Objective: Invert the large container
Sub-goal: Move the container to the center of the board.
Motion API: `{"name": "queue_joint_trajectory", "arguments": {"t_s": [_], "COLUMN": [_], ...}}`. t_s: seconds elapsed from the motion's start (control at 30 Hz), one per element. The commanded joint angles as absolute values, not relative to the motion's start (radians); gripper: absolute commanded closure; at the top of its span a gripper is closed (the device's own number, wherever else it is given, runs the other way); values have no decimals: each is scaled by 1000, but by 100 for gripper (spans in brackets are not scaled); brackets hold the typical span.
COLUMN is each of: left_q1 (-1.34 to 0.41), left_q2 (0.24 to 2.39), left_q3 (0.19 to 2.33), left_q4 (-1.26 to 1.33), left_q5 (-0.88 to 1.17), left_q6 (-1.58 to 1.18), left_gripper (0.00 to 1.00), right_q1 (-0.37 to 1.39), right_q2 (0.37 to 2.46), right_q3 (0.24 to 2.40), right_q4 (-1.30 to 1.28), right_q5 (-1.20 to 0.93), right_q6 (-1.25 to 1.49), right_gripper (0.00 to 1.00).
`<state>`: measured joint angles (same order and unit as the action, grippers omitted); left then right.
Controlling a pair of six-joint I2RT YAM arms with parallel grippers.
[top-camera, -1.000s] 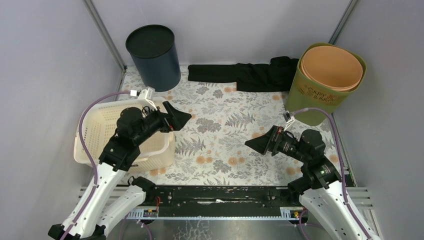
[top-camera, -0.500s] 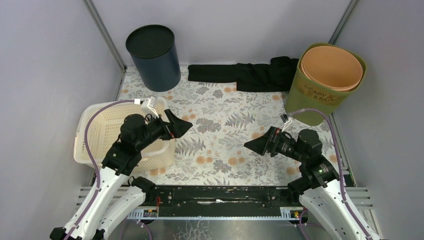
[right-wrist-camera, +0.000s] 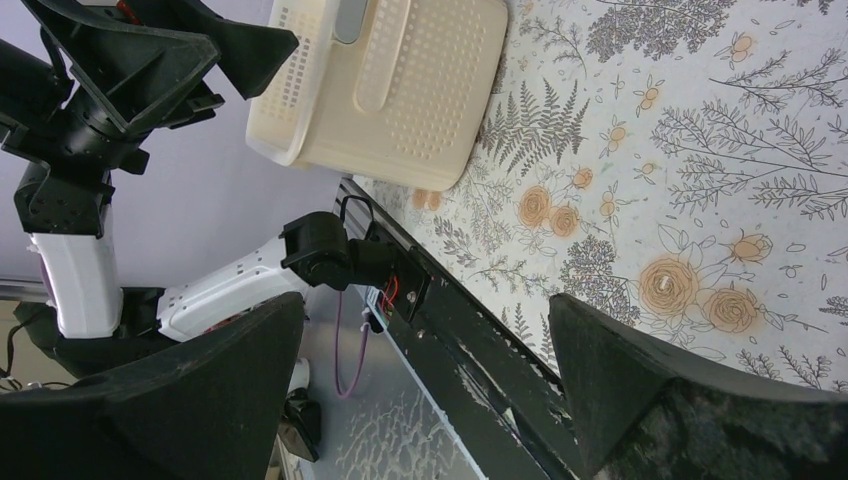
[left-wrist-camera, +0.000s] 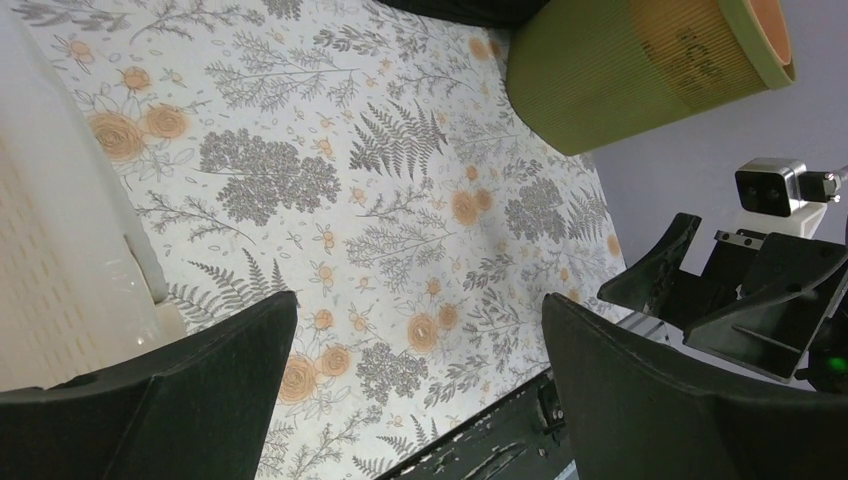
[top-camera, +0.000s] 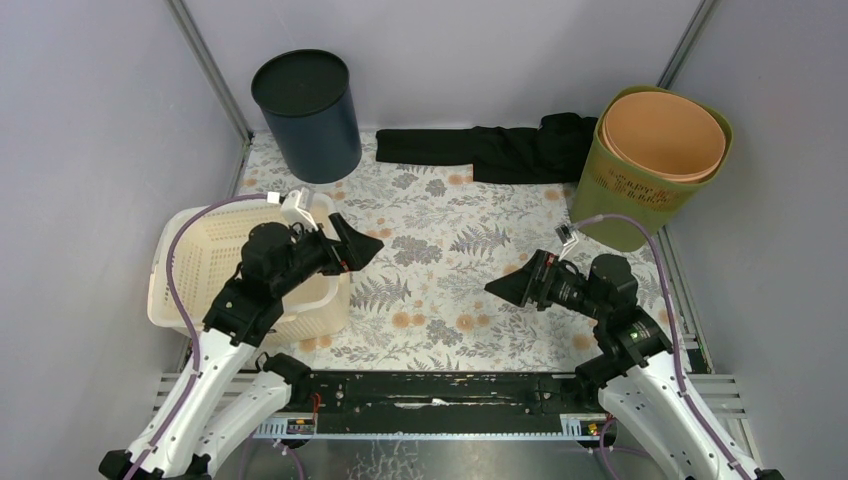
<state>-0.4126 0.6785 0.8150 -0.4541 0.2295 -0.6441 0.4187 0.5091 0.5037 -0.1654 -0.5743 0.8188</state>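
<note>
The large container, taken to be the cream basket (top-camera: 185, 262), stood upright with its mouth up, beneath and behind the left gripper (top-camera: 362, 244). That gripper's jaws were spread wide and held nothing. They pointed away from the basket, whose wall lay just beside one finger in the left wrist view. The basket's long axis ran roughly in line with this gripper's pointing direction. The right gripper (top-camera: 503, 288), also spread wide and empty, faced the basket from well apart. The left arm was judged the nearer.

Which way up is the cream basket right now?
Upright: the cream basket shows its open mouth and perforated inside to the top camera, rim uppermost; not yet flipped.
</note>
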Motion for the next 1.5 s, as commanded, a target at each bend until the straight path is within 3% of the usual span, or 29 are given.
{"name": "queue_joint_trajectory", "arguments": {"t_s": [0.0,0.53,0.73,0.9,1.03,1.2,1.47], "left_q1": [-410,-410,-410,-409,-410,-410,-410], "left_q2": [688,721,737,763,785,774,811], "left_q3": [869,905,941,981,1003,1022,1065], "left_q4": [-475,-446,-451,-467,-473,-496,-672], "left_q5": [182,192,205,218,235,214,-42], "left_q6": [-597,-591,-584,-564,-553,-548,-499], "left_gripper": [0,0,0,0,0,0,0], "right_q1": [417,417,417,417,416,417,422], "right_q2": [521,586,757,947,1035,1116,1121], "right_q3": [497,535,788,1121,1275,1333,1129], "right_q4": [-92,-44,-234,-518,-569,-494,-283], "right_q5": [-615,-607,-476,-265,-168,-326,-526], "right_q6": [821,801,622,431,378,413,543], "right_gripper": [1,1,1,1,1,2,7]}}
